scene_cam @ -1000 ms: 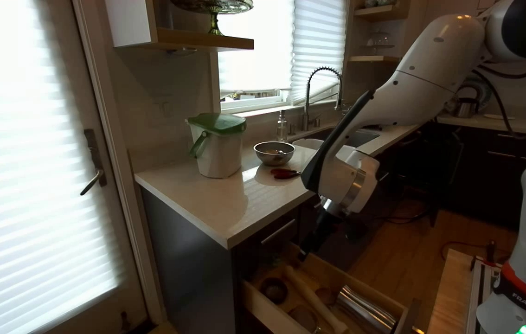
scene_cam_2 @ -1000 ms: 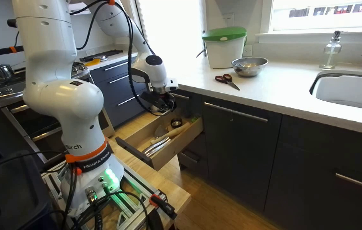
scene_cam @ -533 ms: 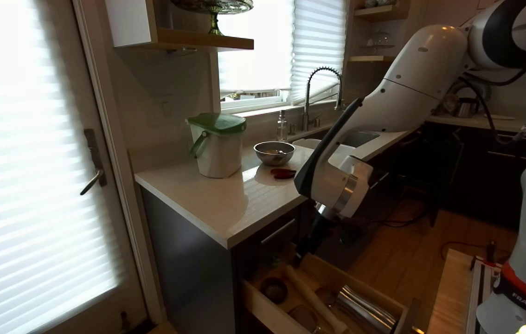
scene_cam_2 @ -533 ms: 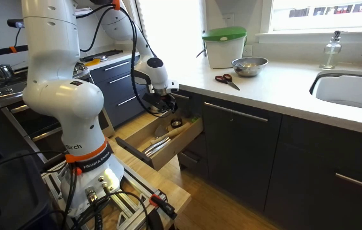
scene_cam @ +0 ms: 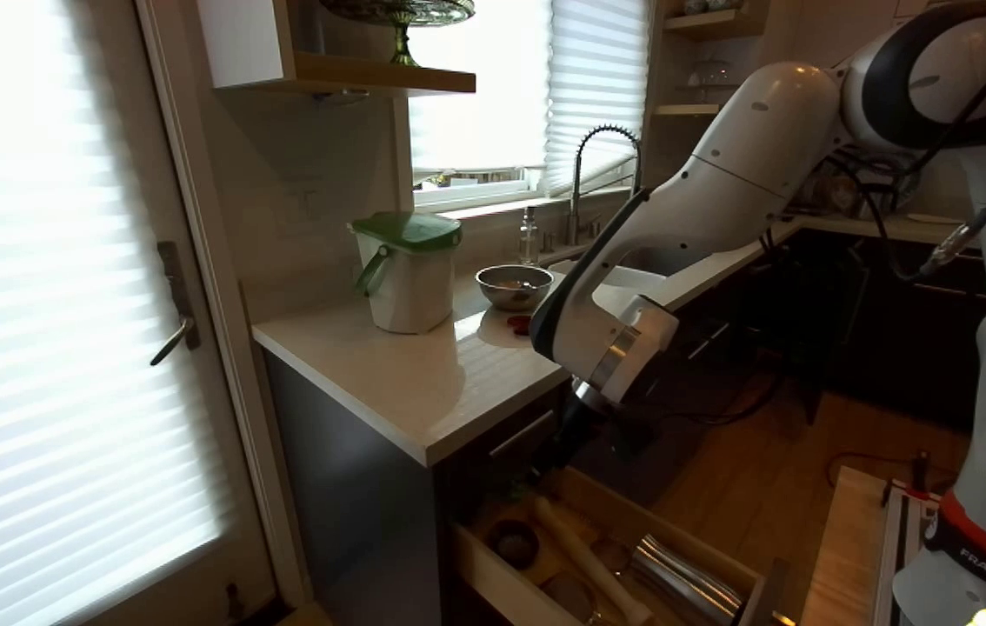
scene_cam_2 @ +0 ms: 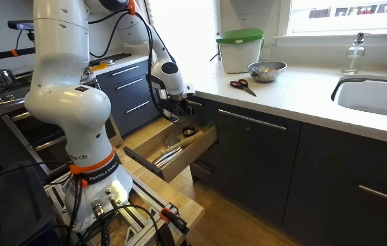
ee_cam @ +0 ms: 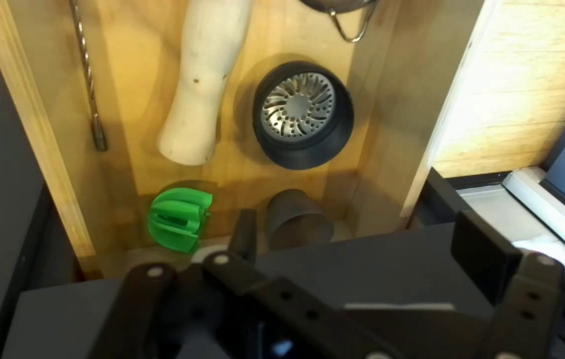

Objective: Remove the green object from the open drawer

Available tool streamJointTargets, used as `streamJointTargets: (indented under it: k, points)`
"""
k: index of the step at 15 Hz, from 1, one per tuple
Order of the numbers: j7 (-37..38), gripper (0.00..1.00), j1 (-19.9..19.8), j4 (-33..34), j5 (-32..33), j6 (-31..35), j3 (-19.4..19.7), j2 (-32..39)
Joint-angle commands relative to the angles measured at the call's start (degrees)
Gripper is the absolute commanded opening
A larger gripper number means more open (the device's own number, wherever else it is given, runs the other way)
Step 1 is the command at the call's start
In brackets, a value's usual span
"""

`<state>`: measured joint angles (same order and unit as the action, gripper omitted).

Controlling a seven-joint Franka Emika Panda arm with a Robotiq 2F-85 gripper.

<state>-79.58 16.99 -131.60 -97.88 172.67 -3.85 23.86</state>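
The green object is a ribbed plastic piece lying in the inner end of the open wooden drawer, near the cabinet front. Only small bits of green show in the exterior views. My gripper is open with nothing between its fingers. In the wrist view the green object is left of the left finger, outside the jaws. In both exterior views the gripper hangs tilted above the drawer's inner end, by the cabinet front. In the wrist view a dark panel lies behind the jaws.
The drawer also holds a wooden rolling pin, a black round strainer-like piece, a grey cup and a twisted metal rod. The white countertop overhangs beside the gripper, with scissors and a metal bowl.
The arm has moved toward the cabinet front: leftward in one exterior view, rightward in the opposite one. The drawer and its contents have not visibly moved.
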Motion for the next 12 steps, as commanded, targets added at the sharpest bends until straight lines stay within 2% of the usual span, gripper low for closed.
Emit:
streamJointTargets:
  k: [1, 7, 12]
  points:
    - [-8.8, 1.0, 0.6, 5.8, -8.3, 2.7, 1.8, 6.1]
    - [-21.9, 1.0, 3.1, 11.6, -22.5, 1.2, 7.6, 12.6]
    - [-30.0, 1.0, 6.1, 13.1, -31.8, -2.4, 12.3, 16.3]
